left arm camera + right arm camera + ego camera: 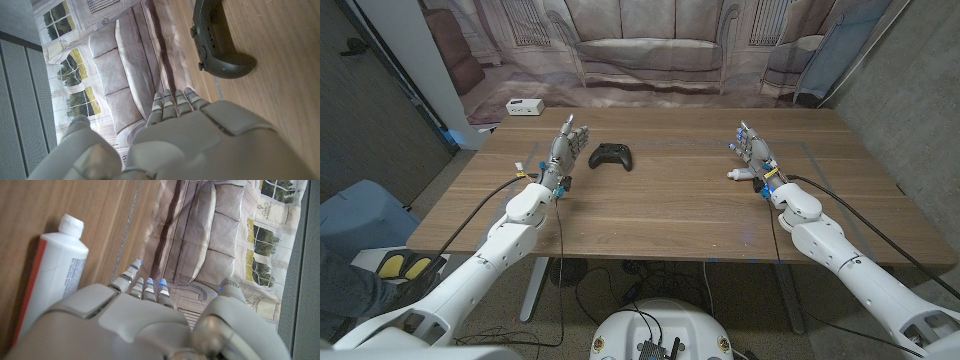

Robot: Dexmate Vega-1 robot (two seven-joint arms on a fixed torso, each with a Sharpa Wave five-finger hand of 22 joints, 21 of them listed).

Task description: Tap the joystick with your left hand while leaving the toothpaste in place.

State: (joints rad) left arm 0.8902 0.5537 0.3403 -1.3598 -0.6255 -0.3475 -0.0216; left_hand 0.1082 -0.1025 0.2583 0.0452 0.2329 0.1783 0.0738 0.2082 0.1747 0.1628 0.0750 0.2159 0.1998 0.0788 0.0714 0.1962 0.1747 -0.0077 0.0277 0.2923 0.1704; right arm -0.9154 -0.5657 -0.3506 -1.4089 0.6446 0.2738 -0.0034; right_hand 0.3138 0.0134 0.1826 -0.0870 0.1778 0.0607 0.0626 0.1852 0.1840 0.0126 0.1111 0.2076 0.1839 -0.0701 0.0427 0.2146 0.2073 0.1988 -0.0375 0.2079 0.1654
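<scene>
Joystick (611,155) beside left hand (570,143); toothpaste (740,175) mostly hidden

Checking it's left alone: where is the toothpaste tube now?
In the head view the white toothpaste tube lies on the wooden table's right side, just inboard of the right hand.

A wooden table (660,200) carries a black joystick controller (611,155) toward its far left part, lying flat on the boards. A white toothpaste tube (740,175) with a red stripe lies on its side toward the right, well apart from the controller, cap pointing left
</scene>
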